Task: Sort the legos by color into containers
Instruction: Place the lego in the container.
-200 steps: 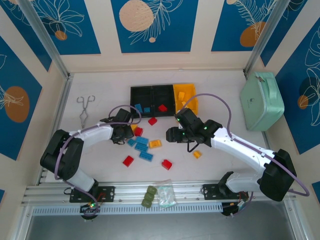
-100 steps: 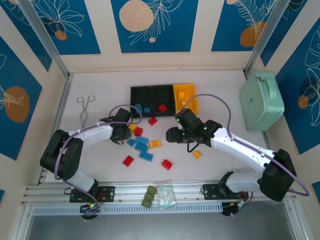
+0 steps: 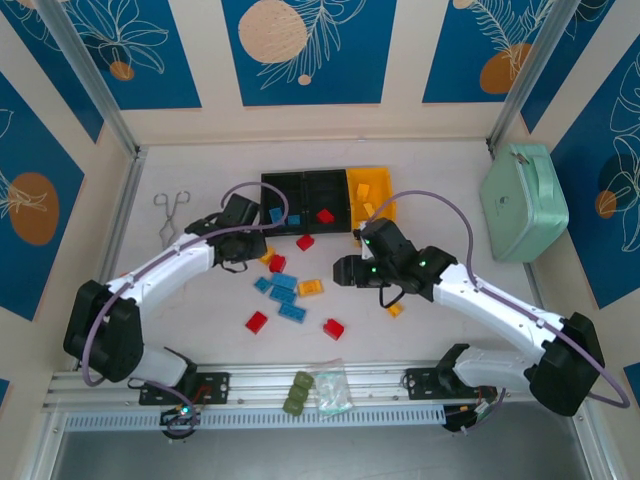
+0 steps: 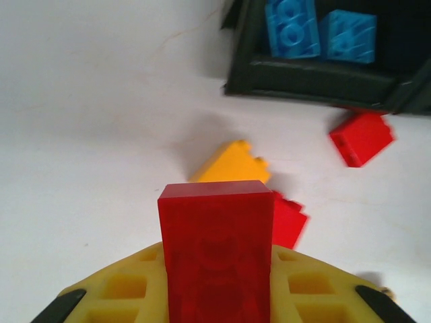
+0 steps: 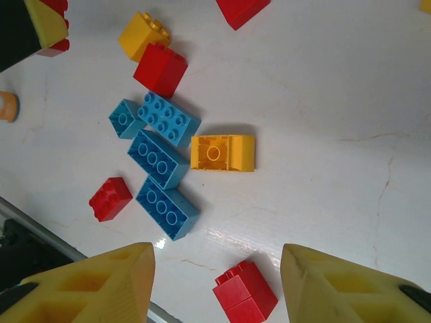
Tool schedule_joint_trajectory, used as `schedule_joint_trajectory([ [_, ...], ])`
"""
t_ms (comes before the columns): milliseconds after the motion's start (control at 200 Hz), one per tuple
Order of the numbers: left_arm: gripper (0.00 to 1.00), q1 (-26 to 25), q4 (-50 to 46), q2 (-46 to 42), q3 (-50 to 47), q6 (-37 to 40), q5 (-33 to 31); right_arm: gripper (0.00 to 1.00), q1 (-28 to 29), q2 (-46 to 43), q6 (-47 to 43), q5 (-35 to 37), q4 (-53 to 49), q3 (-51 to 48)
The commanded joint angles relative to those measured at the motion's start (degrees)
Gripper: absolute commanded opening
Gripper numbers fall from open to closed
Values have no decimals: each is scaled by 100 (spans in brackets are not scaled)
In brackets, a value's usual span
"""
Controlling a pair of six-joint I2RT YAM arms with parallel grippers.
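Left pincer [image 4: 215, 286]: closed narrow on a red brick [image 4: 215, 235], which stands upright between the yellow fingers [image 4: 121, 293].
Left pincer's place: above the white table [image 4: 87, 134], just short of the left black bin [image 4: 303, 74].
Beneath the left pincer: a yellow brick [image 4: 232, 165] and a second red brick [image 4: 288, 221], touching each other. A third red brick [image 4: 360, 138] lies apart, just beside the bin's near wall.
Right pincer [image 5: 215, 252]: jaws apart at a middling width, nothing between them, touching nothing.
Right pincer's place: hanging over the loose bricks in the middle of the table.
Beneath the right pincer: a yellow arched brick [image 5: 222, 153] lying beside a cluster of blue bricks [image 5: 161, 161]. A small red brick [image 5: 111, 198] sits to the cluster's left, and a red block [image 5: 246, 293] lies between the finger tips but lower, on the table.
Bins: three joined in a row at the far side of the table.
Left black bin: holds two blue bricks [image 4: 316, 33].
Middle black bin [image 3: 325, 186]: holds one red piece [image 3: 325, 214].
Yellow bin [image 3: 388, 192]: holds yellow pieces [image 3: 365, 188].
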Motion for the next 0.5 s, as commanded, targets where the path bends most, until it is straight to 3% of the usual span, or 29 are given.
schedule_joint_trajectory([
  [0,19,-260,-239,227,546,184,234,52,-147,-333,-6,-123,-19,-163],
  [260,18,-787,-341,1354,1954,296,307,52,-393,-1009,193,-66,-186,-592],
  [495,18,-946,-460,2595,3241,271,537,52,-628,-1497,343,-62,-281,-939],
])
